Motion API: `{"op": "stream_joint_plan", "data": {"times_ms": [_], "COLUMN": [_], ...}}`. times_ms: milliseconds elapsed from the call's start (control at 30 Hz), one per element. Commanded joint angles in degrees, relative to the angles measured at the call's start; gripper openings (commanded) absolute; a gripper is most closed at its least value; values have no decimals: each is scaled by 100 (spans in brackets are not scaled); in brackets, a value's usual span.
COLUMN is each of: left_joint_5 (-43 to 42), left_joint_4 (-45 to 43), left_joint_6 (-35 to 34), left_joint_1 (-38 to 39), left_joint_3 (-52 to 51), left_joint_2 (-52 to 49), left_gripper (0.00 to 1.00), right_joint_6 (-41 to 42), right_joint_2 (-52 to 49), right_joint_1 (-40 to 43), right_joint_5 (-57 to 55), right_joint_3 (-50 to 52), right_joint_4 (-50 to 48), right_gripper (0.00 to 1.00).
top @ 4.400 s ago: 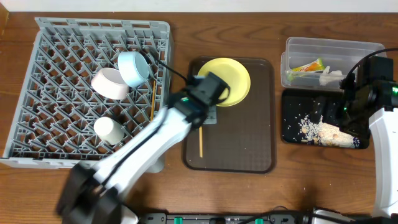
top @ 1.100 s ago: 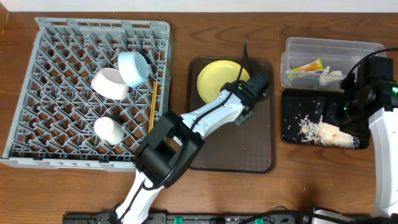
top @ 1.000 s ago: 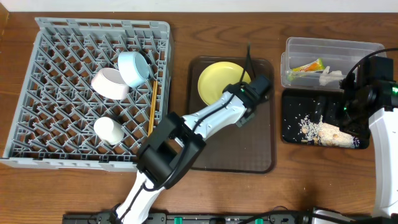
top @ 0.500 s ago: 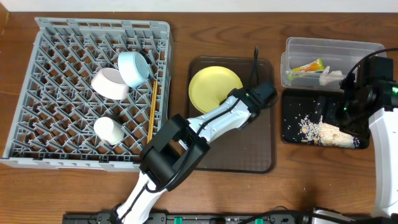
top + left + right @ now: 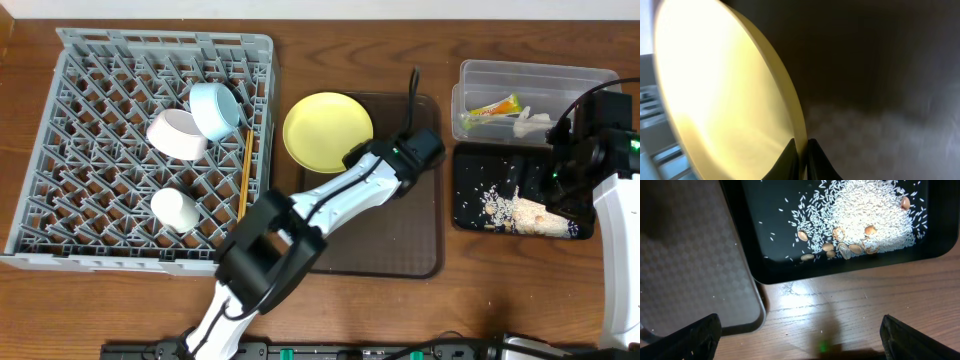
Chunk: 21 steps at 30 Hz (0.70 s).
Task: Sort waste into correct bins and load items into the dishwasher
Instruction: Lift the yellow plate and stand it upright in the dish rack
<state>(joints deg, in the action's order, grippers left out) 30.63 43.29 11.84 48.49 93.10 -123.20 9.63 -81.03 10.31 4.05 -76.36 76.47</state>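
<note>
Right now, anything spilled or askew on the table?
A few rice grains lie on the wooden table just outside the black tray, by its corner: spilled. The yellow plate overhangs the left edge of the brown tray, but the left pincer grips its rim, so it is held, not dropped.

We see a lab staged as a kitchen: a white robot arm (image 5: 330, 195) over a wooden table (image 5: 500, 290), dish rack (image 5: 160, 40) left, clear tub (image 5: 540, 75) and black tray (image 5: 468, 205) right.
</note>
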Motion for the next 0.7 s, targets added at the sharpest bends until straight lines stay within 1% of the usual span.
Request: {"op": "stream_joint_plan", "data": {"times_ms": [0, 133, 200, 367, 500, 667], "left_joint_5": [243, 186, -94, -940, -2114, -3753], "left_joint_4": [164, 369, 492, 662, 682, 682], "left_joint_6": [-35, -271, -299, -691, -907, -1300], "left_joint_1": [-20, -66, -151, -568, -1154, -2083], "left_joint_3": [-28, -28, -28, -28, -28, -28], "left_joint_2": [713, 1272, 1615, 2337, 2741, 2903], "left_gripper": [8, 8, 8, 8, 8, 8], "right_joint_6": [-4, -4, -4, -4, -4, -4], "right_joint_2": [52, 52, 52, 52, 52, 52], "right_joint_1": [140, 140, 140, 140, 140, 140], "right_joint_5": [9, 9, 9, 7, 7, 7], "right_joint_3": [-116, -116, -116, -116, -116, -116], "right_joint_4": [7, 7, 7, 7, 7, 11], "right_gripper": [99, 99, 99, 99, 99, 99]}}
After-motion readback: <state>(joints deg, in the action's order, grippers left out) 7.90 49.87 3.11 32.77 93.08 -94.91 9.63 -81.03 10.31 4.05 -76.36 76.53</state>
